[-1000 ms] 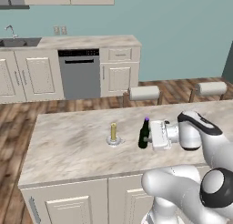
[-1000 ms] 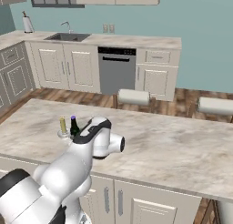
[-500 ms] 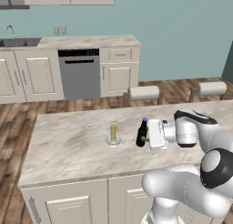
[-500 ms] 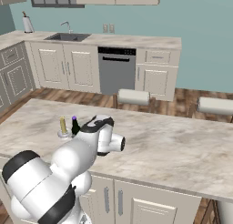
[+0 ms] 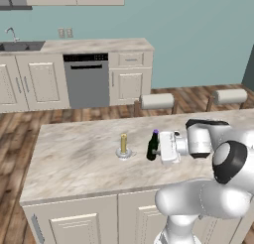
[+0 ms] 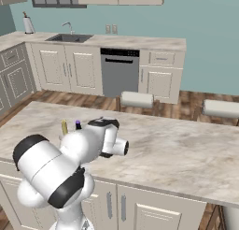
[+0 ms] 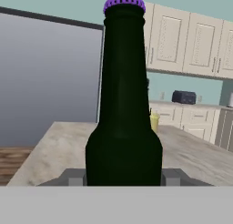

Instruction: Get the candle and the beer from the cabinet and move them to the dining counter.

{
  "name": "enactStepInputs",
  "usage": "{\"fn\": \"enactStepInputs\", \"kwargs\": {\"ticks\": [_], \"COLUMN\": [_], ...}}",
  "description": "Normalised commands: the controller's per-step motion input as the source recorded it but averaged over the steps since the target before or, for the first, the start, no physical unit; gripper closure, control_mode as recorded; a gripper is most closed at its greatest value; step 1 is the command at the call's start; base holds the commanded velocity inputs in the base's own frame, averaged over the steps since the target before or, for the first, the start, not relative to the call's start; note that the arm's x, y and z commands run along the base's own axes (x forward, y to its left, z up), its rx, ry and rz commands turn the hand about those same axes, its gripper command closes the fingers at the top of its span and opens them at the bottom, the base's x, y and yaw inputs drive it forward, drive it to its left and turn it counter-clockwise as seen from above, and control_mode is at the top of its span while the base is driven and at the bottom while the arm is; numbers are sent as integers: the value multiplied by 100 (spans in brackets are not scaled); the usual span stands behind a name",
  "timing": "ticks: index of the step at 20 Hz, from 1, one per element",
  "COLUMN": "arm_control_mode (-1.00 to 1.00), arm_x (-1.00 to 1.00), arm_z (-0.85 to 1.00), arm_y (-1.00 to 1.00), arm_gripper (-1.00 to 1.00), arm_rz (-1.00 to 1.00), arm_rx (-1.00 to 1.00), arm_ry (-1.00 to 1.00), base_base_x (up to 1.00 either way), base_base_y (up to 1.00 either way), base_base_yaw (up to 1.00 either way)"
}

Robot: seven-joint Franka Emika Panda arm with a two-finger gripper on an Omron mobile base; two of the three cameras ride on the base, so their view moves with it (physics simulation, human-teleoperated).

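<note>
Since a second ago our arm has folded back toward its base, and the small dark green glass bottle with the purple cap (image 5: 153,146) has been carried with it a little nearer the candle on the beige marbled stone top of the dining counter (image 5: 74,153). We see our two-finger gripper (image 5: 157,150) lying level over that top, its jaws narrowed around the lower body of the bottle, which is upright. Along the hand, the bottle (image 7: 124,104) rises right in front of us, with a grey fingertip (image 7: 75,176) pressed at each side of its base. Just left of the bottle, apart from it, the short pale-yellow cylindrical candle (image 5: 123,143) stands upright in its small round silver-grey dish. From the right side, our white arm hides most of both; we make out the purple cap (image 6: 78,125) and the candle's top (image 6: 64,127) side by side.
</note>
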Motion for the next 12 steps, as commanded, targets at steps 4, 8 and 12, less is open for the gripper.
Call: {"fn": "enactStepInputs", "kwargs": {"ticks": [4,8,12], "arm_control_mode": [-100,-100,-100], "arm_x": [14,12,13], "arm_z": [-21,-22,-18], "arm_y": [3,4,1], "arm_gripper": [100,100,100], "arm_rz": [2,3,2], "arm_rx": [0,-1,0], "arm_ry": [0,0,0], "base_base_x": [0,0,0], "base_base_y": [0,0,0], "base_base_yaw": [0,0,0]}}
